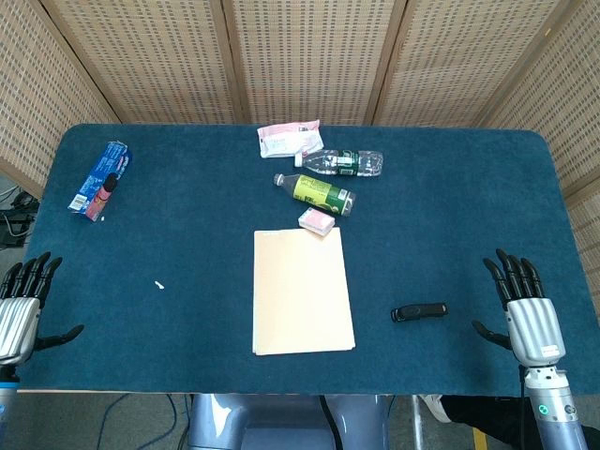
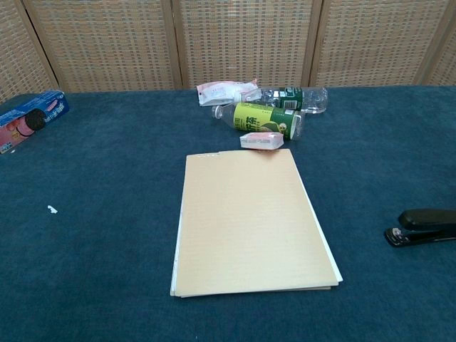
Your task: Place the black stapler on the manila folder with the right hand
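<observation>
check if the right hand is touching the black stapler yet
Apart. The head view shows bare blue tablecloth between the right hand and the black stapler; the hand's fingers are spread, holding nothing. The chest view shows the stapler lying alone.

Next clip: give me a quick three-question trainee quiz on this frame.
1. True or false: the black stapler already lies on the manila folder.
2. Which hand is nearer the stapler: the left hand or the right hand?
3. What touches the folder's far edge? A) small pink packet B) blue snack pack C) clear bottle

Key: 1 false, it lies on the table to the folder's right; 2 right hand; 3 A.
</observation>
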Controlling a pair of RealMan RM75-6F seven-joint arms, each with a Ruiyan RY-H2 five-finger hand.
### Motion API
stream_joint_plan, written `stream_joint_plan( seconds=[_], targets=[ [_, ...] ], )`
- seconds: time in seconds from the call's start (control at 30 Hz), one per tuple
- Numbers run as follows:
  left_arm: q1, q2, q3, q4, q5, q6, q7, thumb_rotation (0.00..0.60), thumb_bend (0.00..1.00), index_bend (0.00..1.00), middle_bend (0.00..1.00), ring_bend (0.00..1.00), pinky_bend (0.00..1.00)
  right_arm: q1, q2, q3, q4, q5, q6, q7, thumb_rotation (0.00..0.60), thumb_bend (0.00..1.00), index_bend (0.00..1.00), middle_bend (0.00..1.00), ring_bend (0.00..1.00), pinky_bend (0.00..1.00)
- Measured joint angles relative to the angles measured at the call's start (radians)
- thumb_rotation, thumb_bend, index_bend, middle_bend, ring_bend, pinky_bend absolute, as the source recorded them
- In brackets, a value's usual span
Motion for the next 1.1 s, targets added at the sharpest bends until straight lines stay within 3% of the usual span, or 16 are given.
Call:
stream_joint_plan(
  seconds=[0.73, 0.87, 1.1],
  targets=[
    [-0.002, 0.007, 0.004, -0.005, 0.011, 0.002, -0.009, 0.600, 0.11, 0.00, 0.00, 0.00, 0.00, 0.000, 0.002, -0.008, -0.003, 0.000, -0.015, -0.011, 0.600, 0.17, 0.02, 0.00, 0.00, 0.04],
    [0.001, 0.014, 0.006, -0.012, 0.017, 0.009, -0.016, 0.600, 0.00, 0.00, 0.00, 0.00, 0.00, -0.001, 0.002, -0.013, -0.003, -0.008, -0.014, -0.012, 0.600, 0.17, 0.03, 0.00, 0.00, 0.04],
    [0.005, 0.012, 0.007, -0.012, 0.026, 0.025, 0.007, 0.600, 0.00, 0.00, 0.00, 0.00, 0.00, 0.000, 0.004, -0.017, -0.011, -0.015, -0.015, -0.014, 0.600, 0.17, 0.03, 0.00, 0.00, 0.05]
  ],
)
